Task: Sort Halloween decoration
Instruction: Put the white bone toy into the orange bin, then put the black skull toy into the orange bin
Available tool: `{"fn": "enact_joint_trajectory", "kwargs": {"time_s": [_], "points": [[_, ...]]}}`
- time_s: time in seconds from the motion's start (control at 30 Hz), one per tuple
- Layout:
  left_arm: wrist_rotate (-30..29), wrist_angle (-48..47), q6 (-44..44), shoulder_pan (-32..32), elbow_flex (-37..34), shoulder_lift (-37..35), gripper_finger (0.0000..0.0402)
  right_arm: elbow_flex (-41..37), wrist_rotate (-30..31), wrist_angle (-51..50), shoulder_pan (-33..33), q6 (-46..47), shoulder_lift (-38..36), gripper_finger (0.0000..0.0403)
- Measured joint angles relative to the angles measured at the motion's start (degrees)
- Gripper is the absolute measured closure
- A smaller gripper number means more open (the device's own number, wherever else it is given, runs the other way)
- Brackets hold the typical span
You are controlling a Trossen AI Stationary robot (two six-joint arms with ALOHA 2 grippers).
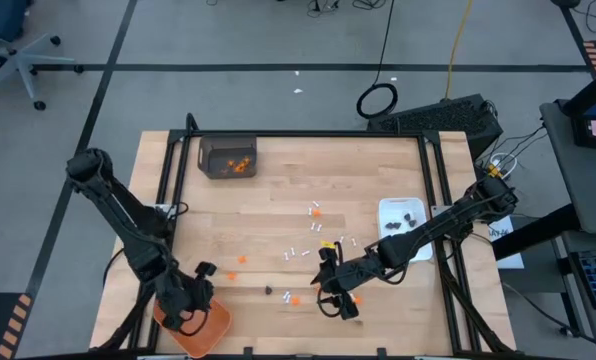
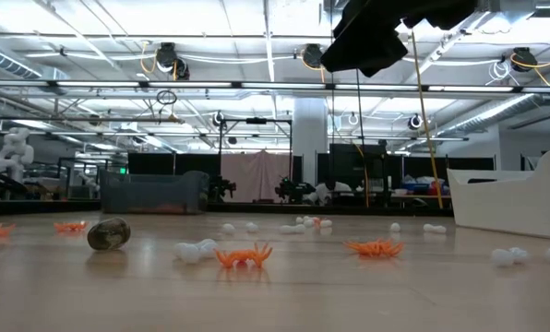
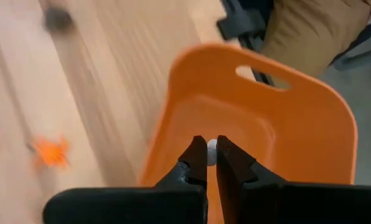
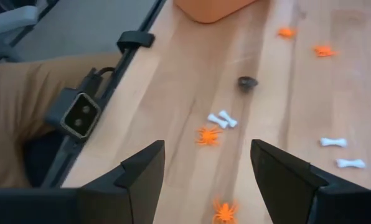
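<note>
Sorting desk, Halloween pieces: left claw over tray, right claw over scatter.

Left claw (image 3: 211, 163) above the orange tray (image 3: 310, 118) at the desk's (image 1: 278, 200) near left corner, pinched on a small white piece (image 3: 211, 149). Dark bin (image 1: 226, 157) far left, orange bits inside. Mid-desk scatter: orange spiders (image 4: 208, 135), white bone sticks (image 4: 223, 119), one dark bit (image 4: 247, 82). Right claw (image 4: 205, 163) near centre, part open, holding nothing, over that scatter. White dish (image 1: 405, 222) right, dark bits within.

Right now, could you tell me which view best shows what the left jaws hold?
The left wrist view: a small white piece sits pinched in the left gripper over the orange tray. The high view shows only gripper and tray; the others don't show the held piece.
</note>
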Motion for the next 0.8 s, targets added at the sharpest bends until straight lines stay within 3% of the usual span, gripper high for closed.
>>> {"fn": "enact_joint_trajectory", "kwargs": {"time_s": [0.1, 0.27, 0.6, 0.8], "points": [[2.3, -0.1, -5.8, 0.0, 0.0, 2.0, 0.0393, 0.0, 0.7, 0.0, -0.1, -0.3, 0.0, 0.0179], [1.3, -0.6, -17.8, 0.0, 0.0, 3.5, 0.0379, 0.0, 0.7, 0.2, -0.2, -0.2, 0.0, 0.0179], [3.3, -1.9, -22.6, -1.2, 0.0, 3.6, 0.0271, 0.0, 0.6, 0.4, 0.3, -4.0, 0.0, 0.0179], [9.1, -0.3, -29.2, -0.4, 0.0, 3.4, 0.0250, 0.0, 0.6, -0.3, 1.5, -4.1, 0.0, 0.0179]]}}
